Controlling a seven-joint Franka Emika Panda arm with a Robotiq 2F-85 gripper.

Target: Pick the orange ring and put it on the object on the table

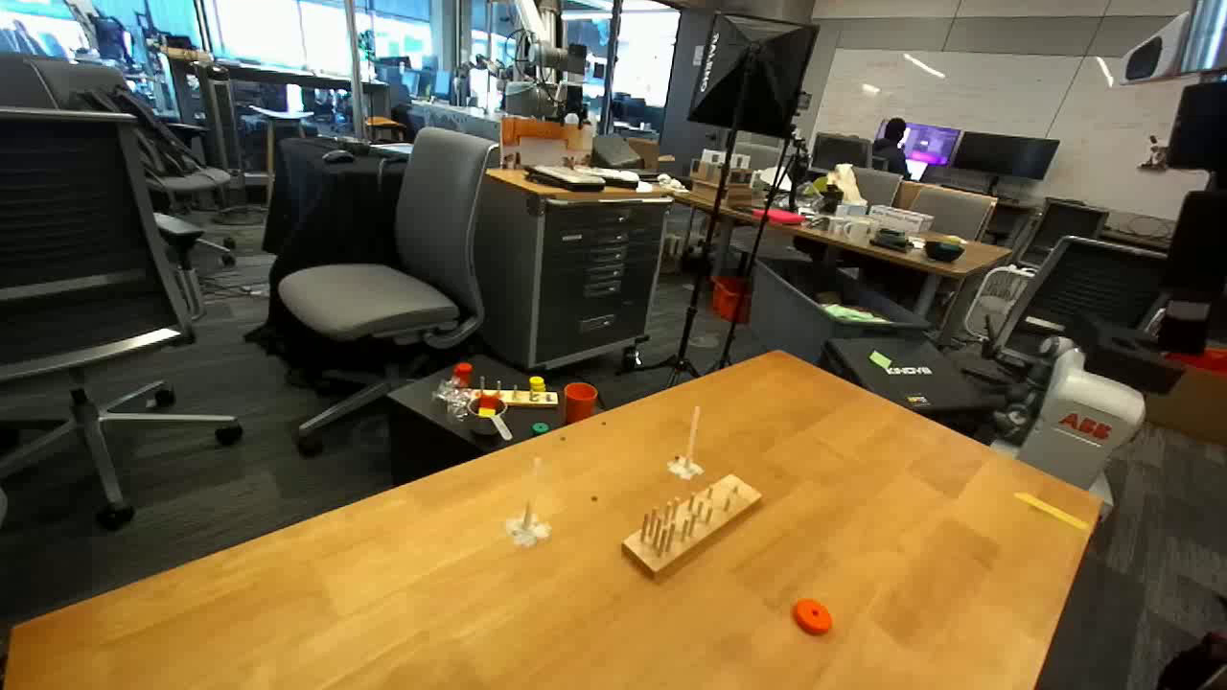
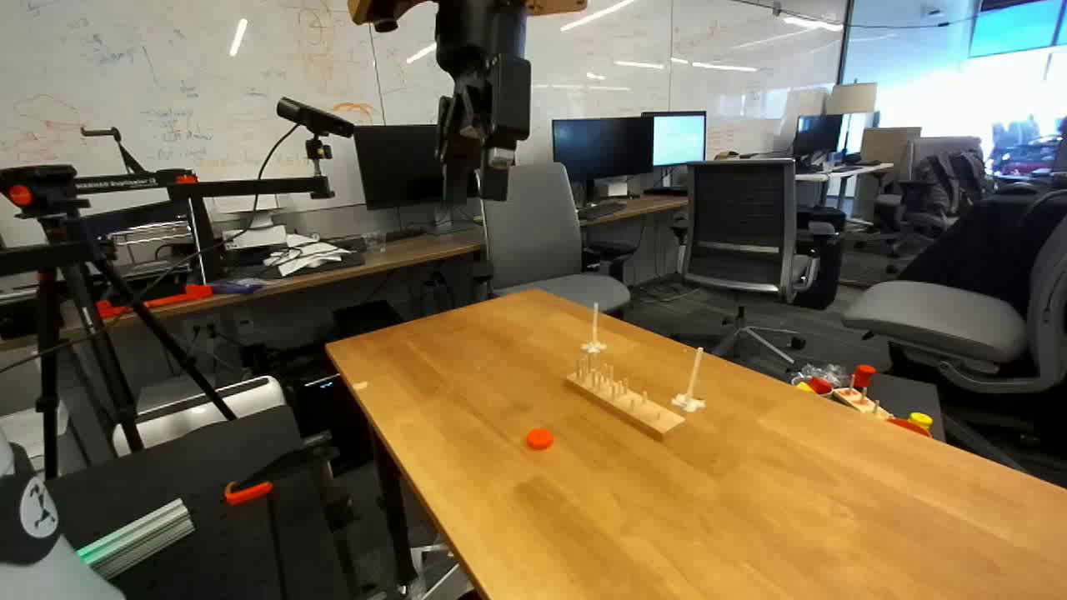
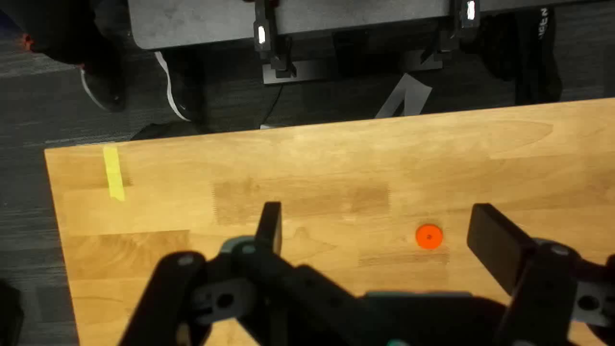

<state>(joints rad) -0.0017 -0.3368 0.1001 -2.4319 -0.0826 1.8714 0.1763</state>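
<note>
- Work area: a room with a whiteboard point(image 2: 192, 108) across the upper part of an exterior view. The wooden table point(image 1: 383, 594) occupies the lower part of both exterior views.
- Task part: the orange ring point(image 1: 812, 616) lies flat on the table at the lower right of an exterior view, apart from the pegboard point(image 1: 692, 527). In the wrist view it appears right of centre.
- Destination: the pegboard rests on the table, pegs upward, right of centre in the lower half of both exterior views. Two pale stands point(image 1: 690, 441) are near it; do not treat these as the destination.
- Step in hand: judged to be the approach before pick-up. The gripper point(image 3: 377, 226) is high over the table, at the upper centre of an exterior view.
- Next move: align with the ring, then descend. In the wrist view the ring appears nearer the finger point(image 3: 497, 250) at the right of the frame, so a lateral correction is probably required. Close only when both fingers straddle the rim.
- Jaws: spread wide, with a broad gap across the lower middle of the wrist view. Nothing is held; neither finger touches ring, pegboard or table.
</note>
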